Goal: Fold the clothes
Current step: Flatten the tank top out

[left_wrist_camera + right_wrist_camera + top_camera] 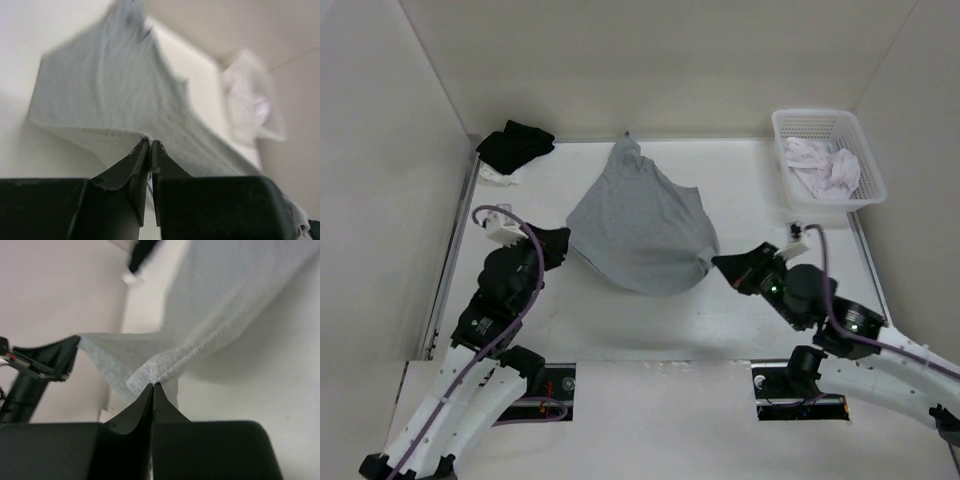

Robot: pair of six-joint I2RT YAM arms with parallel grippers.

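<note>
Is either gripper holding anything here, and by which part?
Both are shut on the heather-grey knit sleeveless tank top. The left gripper pinches its near-left corner and the right gripper pinches its near-right corner.

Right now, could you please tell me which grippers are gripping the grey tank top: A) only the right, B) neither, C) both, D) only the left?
C: the left gripper and the right gripper are each pinched shut on an edge of the grey tank top, on opposite sides of it.
</note>
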